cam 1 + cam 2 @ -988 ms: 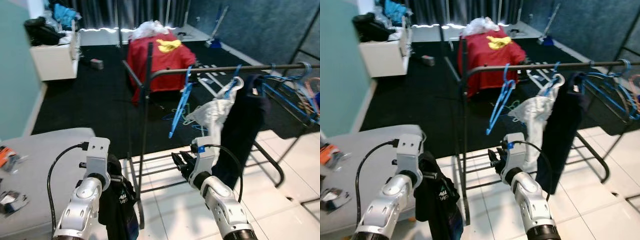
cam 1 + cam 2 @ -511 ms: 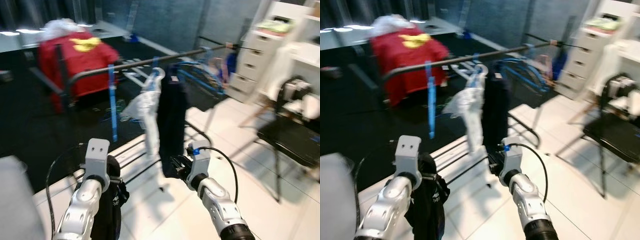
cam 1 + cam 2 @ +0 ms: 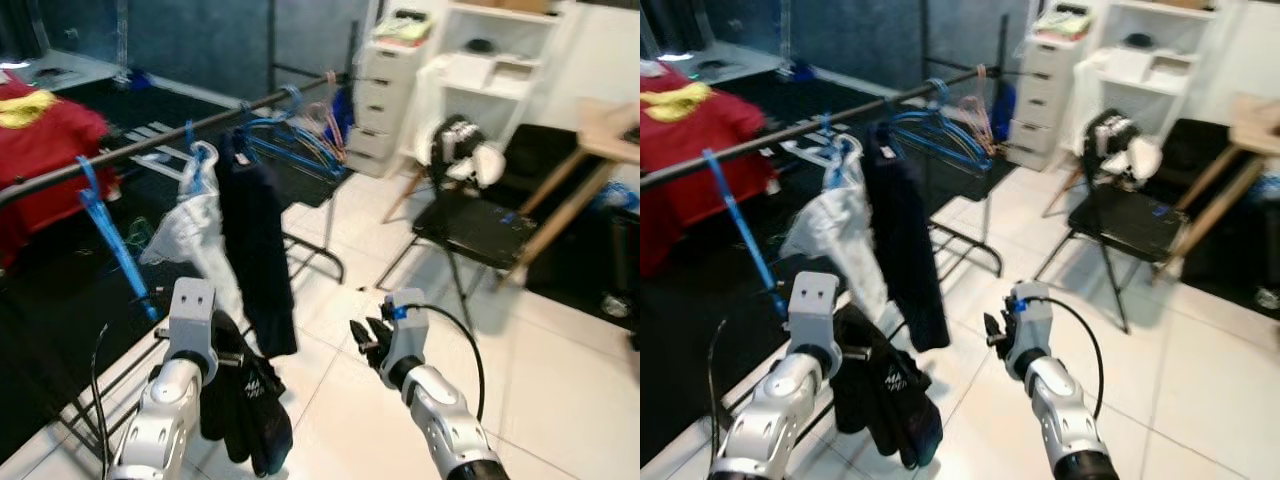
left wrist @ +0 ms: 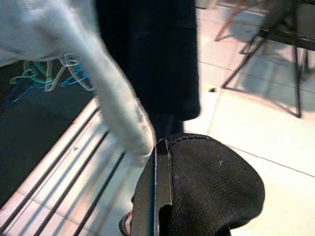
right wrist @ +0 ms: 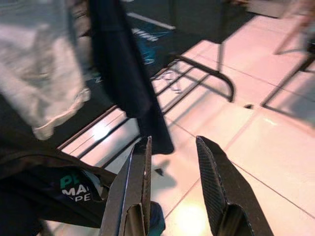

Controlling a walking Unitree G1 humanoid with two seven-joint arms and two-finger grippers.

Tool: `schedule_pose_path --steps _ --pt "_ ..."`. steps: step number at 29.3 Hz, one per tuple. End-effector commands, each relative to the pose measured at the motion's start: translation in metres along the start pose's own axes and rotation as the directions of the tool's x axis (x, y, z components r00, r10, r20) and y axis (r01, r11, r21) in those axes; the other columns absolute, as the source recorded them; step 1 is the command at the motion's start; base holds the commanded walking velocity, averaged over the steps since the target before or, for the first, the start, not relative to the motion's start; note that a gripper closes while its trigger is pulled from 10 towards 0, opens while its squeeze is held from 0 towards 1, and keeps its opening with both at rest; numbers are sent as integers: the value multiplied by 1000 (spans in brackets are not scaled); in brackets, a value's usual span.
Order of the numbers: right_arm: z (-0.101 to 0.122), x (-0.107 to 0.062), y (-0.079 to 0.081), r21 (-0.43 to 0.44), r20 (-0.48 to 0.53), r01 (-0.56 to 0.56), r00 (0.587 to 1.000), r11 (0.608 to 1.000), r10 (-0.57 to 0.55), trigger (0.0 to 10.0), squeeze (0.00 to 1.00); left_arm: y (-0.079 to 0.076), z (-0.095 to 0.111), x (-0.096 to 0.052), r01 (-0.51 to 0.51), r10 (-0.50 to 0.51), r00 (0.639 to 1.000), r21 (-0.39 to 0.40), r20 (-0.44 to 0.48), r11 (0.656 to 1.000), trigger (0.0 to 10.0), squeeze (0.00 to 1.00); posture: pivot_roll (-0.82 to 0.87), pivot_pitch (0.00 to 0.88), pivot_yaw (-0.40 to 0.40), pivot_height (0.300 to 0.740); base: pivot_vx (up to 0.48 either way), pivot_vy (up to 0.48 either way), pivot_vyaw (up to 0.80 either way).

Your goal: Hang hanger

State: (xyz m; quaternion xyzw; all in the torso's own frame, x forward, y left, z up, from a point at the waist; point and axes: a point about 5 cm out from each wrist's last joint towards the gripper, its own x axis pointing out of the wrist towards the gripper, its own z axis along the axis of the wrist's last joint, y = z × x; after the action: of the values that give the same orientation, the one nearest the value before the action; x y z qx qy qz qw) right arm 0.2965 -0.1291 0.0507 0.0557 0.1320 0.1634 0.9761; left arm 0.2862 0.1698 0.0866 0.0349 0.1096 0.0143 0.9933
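Note:
My left gripper [image 4: 162, 145] is shut on a black garment [image 3: 240, 405] with white lettering, which hangs low in front of me. A black clothes rail [image 3: 150, 140] runs from my left up toward the middle. On it hang a white garment [image 3: 190, 235], a dark navy garment [image 3: 255, 250] and several blue hangers [image 3: 290, 135]; one loose blue hanger [image 3: 110, 250] dangles further left. My right gripper [image 5: 172, 142] is open and holds nothing. It hovers over the tiles, right of the navy garment [image 5: 123, 78] and below the rail.
A black folding chair [image 3: 480, 225] with a white and black bundle [image 3: 460, 150] stands to the right. White drawers and shelves [image 3: 390, 100] are behind the rail's far end. A wooden table [image 3: 590, 150] is at far right, a red garment [image 3: 40, 120] far left.
The camera has swung to the right, so the rail now sits at the left and the chair and shelves have come into view. Both arms keep their poses.

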Motion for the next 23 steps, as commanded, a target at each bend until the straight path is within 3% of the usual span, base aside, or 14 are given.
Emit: schedule_pose_path --steps 1,13,23 --pt "-2 1 1 -4 -1 -2 1000 1000 2 10000 0 0 5 3 -13 13 1000 7 17 1000 10000 0 2 0 -59 740 0 0 -800" --pt "4 6 2 -18 12 -4 1000 1000 4 10000 0 -7 1 1 18 -18 1000 10 9 1000 10000 0 -32 0 -42 740 0 0 -800" --pt "7 9 -6 -21 14 32 999 999 -32 10000 0 -12 6 13 27 -28 1000 24 6 999 10000 0 -28 0 -7 740 0 0 -800"
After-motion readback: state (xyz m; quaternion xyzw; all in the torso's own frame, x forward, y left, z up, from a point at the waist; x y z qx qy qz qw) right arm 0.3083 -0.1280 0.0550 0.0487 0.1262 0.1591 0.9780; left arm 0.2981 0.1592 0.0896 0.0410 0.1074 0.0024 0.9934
